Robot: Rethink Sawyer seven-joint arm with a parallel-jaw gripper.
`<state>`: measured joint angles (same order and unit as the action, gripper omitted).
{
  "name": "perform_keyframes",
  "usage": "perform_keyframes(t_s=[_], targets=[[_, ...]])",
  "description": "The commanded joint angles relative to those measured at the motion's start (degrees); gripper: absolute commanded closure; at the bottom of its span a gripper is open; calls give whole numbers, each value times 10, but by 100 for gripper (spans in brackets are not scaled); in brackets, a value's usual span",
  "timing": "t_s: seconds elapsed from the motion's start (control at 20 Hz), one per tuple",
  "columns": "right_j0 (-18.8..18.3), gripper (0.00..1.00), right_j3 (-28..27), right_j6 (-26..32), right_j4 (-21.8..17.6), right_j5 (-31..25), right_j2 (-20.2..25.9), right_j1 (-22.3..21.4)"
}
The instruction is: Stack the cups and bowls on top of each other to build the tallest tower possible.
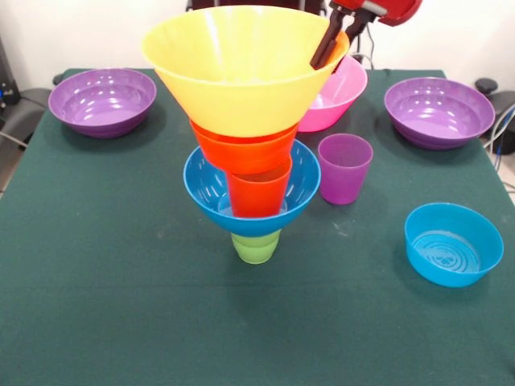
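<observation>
The tower stands mid-table: the green cup (256,245) at the bottom, then the medium blue bowl (208,189), the orange cup (257,197), the small orange bowl (241,149) and the large yellow bowl (233,88) on top. My gripper (334,48) comes in from the top right. It is shut on the yellow bowl's right rim, with one finger (326,50) inside the bowl and the other behind the rim. The purple cup (344,167) stands upright just right of the tower.
The pink bowl (344,90) sits behind the tower, partly hidden by the yellow bowl. Two wide purple bowls sit at the far left (103,100) and the far right (438,111). The small shallow blue bowl (453,244) sits at the near right on the green tablecloth (96,265).
</observation>
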<state>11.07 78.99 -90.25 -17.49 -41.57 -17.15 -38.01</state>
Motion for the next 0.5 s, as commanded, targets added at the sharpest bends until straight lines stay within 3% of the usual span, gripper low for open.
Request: perform_keyframes(t_s=[0.05,0.5], targets=[[-2,100,-6,6,-3,-62,78,44],[-6,100,-4,9,-6,-61,83,41]])
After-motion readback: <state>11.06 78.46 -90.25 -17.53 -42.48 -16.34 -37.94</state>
